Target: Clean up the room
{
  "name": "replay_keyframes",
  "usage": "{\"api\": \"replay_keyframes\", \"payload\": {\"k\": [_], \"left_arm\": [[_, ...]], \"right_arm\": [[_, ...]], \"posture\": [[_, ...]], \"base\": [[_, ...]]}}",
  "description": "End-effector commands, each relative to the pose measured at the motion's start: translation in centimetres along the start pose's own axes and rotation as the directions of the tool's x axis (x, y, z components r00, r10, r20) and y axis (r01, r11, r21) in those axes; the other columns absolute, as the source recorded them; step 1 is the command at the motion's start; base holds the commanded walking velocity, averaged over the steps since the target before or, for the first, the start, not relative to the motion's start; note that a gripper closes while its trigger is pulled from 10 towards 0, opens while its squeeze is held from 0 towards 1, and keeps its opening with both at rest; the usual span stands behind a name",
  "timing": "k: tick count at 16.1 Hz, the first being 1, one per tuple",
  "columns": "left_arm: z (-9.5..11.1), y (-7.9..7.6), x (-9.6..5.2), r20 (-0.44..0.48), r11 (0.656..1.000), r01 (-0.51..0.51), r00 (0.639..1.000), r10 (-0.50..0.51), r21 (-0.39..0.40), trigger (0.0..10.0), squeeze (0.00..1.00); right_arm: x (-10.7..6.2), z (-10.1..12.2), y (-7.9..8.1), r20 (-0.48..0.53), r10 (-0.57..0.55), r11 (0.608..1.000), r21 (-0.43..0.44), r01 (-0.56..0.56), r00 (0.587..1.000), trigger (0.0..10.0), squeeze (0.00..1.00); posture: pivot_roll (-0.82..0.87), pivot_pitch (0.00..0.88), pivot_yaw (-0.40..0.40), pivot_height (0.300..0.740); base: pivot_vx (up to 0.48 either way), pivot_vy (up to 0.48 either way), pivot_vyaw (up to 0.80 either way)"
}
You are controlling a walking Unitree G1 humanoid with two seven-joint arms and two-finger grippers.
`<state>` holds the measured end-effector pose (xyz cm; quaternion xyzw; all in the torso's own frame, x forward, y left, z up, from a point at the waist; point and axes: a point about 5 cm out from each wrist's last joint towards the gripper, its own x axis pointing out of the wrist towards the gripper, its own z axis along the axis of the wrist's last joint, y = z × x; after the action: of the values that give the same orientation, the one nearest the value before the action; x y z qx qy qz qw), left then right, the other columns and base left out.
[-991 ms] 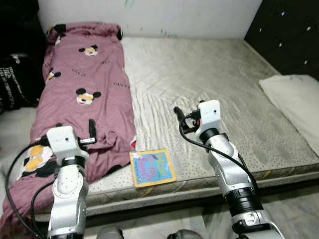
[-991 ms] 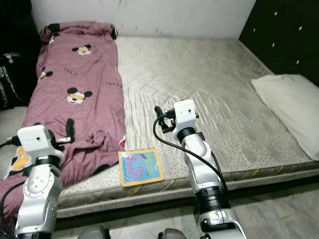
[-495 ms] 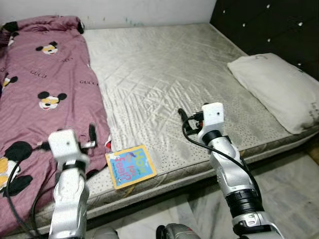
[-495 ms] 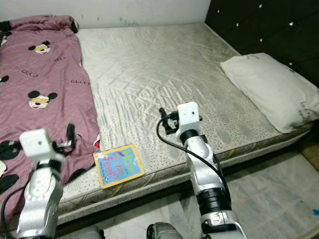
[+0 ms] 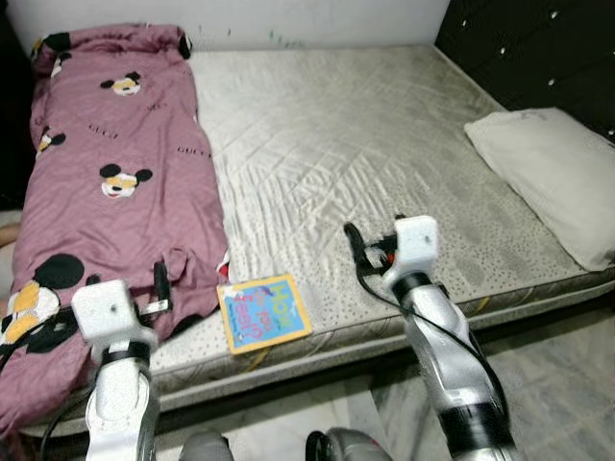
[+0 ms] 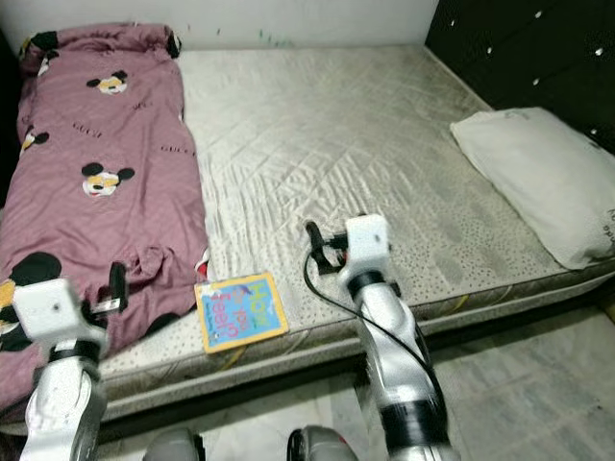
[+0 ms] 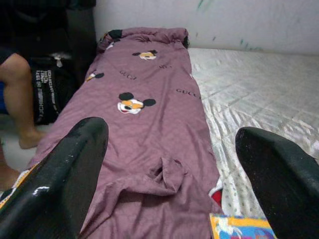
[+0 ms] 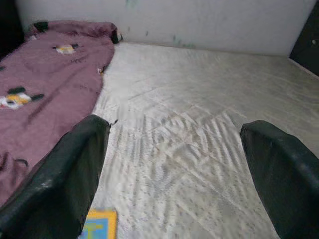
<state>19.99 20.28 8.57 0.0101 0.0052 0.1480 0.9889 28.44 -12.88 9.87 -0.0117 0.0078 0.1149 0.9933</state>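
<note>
Standing at the near edge of the bed point(image 5: 384, 134) with both arms raised over it. The camera has swung back left since half a second ago, so more of the purple Mickey blanket point(image 5: 106, 202) is showing and the white pillow point(image 5: 548, 173) is sliding toward the right edge of the head views; nothing on the bed itself seems to have moved.

The blanket is lying along the bed's left side, from the far edge down to the near-left corner. The colourful book point(image 5: 263, 312) is sitting flat at the near edge, just beside the blanket's bunched end. The pillow is resting at the right edge, well apart from both.

The left end effector point(image 7: 169, 199) is hovering above the blanket's near end, fingers spread wide, gripping nothing. The right end effector point(image 8: 174, 189) is hanging over the bare mattress right of the book, also spread wide.

A person's bare leg point(image 7: 20, 94) and a black bag point(image 7: 50, 89) are showing beside the bed's left edge.
</note>
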Motion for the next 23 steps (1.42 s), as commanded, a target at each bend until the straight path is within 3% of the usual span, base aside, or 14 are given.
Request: {"api": "replay_keyframes", "payload": {"k": [1,4,12,23], "left_arm": [[0.1,-0.4,-0.3,0.005,1.000,0.016,1.000,-0.016,0.007,10.0,0.00],[-0.1,-0.7,-0.4,-0.019,0.999,0.040,0.999,-0.040,0.003,10.0,0.00],[0.3,-1.0,0.3,-0.013,0.999,0.045,0.999,-0.045,-0.013,10.0,0.00],[0.3,-0.9,0.8,-0.025,0.999,0.048,0.999,-0.048,0.004,10.0,0.00]], "right_arm": [[-0.3,0.1,-0.5,-0.008,-0.015,1.000,-0.015,0.015,1.000,10.0,0.00],[-0.7,0.0,-1.1,-0.030,-0.029,0.999,-0.021,0.028,0.999,10.0,0.00],[-0.4,0.3,-0.9,-0.039,-0.019,0.999,-0.035,0.018,0.999,10.0,0.00],[-0.1,0.3,-0.1,-0.037,0.017,0.999,-0.028,-0.018,0.999,10.0,0.00]], "posture": [[0.00,0.116,-0.078,0.740],[-0.02,0.138,-0.081,0.740],[-0.02,0.137,-0.082,0.740],[-0.01,0.142,-0.071,0.740]], "base": [[0.000,0.000,0.00],[0.000,0.000,0.00],[0.000,0.000,-0.77],[0.000,0.000,0.00]]}}
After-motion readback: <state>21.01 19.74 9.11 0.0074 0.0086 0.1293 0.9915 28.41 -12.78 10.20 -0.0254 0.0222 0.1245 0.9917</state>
